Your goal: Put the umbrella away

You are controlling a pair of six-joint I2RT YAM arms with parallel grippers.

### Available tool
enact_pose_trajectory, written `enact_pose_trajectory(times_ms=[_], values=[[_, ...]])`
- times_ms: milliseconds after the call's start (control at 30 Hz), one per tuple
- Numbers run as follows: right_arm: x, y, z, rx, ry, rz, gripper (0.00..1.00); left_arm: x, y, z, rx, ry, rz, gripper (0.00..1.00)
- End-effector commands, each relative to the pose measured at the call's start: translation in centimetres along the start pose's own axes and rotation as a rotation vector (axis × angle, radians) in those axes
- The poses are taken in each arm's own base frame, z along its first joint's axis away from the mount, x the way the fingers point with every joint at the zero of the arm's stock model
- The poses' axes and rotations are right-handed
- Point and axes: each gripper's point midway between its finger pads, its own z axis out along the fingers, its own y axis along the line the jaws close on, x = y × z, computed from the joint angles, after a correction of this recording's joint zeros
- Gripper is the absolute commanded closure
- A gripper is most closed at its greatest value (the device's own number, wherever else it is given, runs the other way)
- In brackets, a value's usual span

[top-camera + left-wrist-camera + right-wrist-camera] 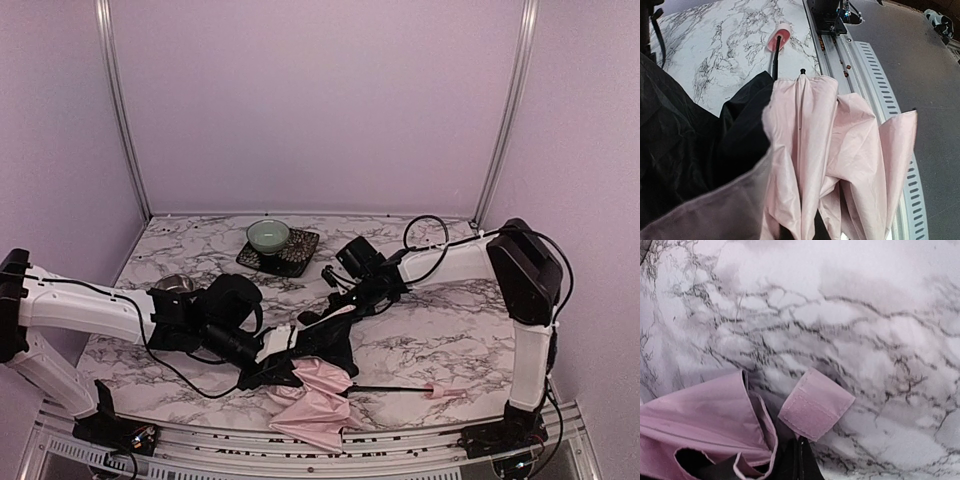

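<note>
The umbrella (312,398) lies half collapsed at the table's front edge. Its pale pink fabric (830,150) spills over the rail and its black lining (335,340) bunches behind. A thin black shaft (390,389) runs right to the small pink handle (441,392), which shows again as the handle (779,37) in the left wrist view. My left gripper (266,351) is buried in the canopy and shut on the gathered fabric, which hides its fingers. My right gripper (800,460) is shut on the base of the pink velcro strap (816,404), just above the marble.
A green bowl (268,236) sits on a dark coaster (297,258) at the back centre. A small metal dish (172,285) lies beside the left arm. The metal front rail (840,55) borders the table, and purple walls close in the sides and back.
</note>
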Motion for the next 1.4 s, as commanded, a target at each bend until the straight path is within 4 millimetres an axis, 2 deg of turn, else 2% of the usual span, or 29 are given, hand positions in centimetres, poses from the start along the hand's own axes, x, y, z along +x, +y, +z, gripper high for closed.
enact_pose_trajectory(times_ms=[0,100,233,333,433,500,567,700,933,1033,1100,1200,1267,1367], values=[[-6.2,1.0,-0.5,-0.035,-0.161,-0.086,1.0,-1.5,-2.0,-0.7,0.098,-0.056,0.029,1.0],[-8.4,1.5,-0.4,-0.079,-0.22,-0.089,1.0,-1.2,-2.1,-0.5,0.113,-0.047,0.025,1.0],[-11.4,1.2,0.2,-0.082,-0.28,-0.083,1.0,-1.3,-2.4,-0.3,0.146,-0.042,0.015,1.0],[-14.4,1.9,-0.3,-0.085,-0.328,-0.103,1.0,-1.2,-2.5,-0.1,0.16,-0.028,0.008,1.0],[-16.0,1.9,-0.7,-0.072,-0.361,-0.118,1.0,-0.9,-2.3,0.0,0.169,-0.017,-0.013,1.0],[-16.0,1.5,-0.3,-0.063,-0.356,-0.118,1.0,-0.8,-2.1,0.0,0.169,-0.017,-0.026,1.0],[-15.1,0.7,0.7,-0.047,-0.324,-0.111,1.0,-0.8,-1.8,-0.1,0.17,-0.021,-0.047,1.0],[-13.8,-0.8,2.3,-0.034,-0.284,-0.097,1.0,-0.6,0.4,0.6,0.147,-0.016,-0.158,1.0],[-15.7,-4.1,2.9,-0.002,-0.324,-0.05,1.0,0.9,2.6,2.0,0.133,0.05,-0.266,1.0],[-14.9,-4.4,3.6,0.004,-0.284,-0.063,1.0,1.4,4.0,1.9,0.112,0.052,-0.339,1.0],[-14.5,-4.5,3.4,0.013,-0.268,-0.069,0.93,1.7,5.0,1.8,0.104,0.052,-0.394,1.0],[-14.7,-4.1,1.4,0.025,-0.273,-0.097,0.73,2.3,6.2,1.9,0.108,0.076,-0.467,1.0],[-14.6,-3.8,-0.6,0.033,-0.287,-0.123,0.6,2.7,6.6,2.1,0.116,0.096,-0.502,1.0],[-14.8,-2.7,-5.2,0.039,-0.339,-0.166,0.41,3.0,6.8,2.3,0.123,0.106,-0.524,1.0]])
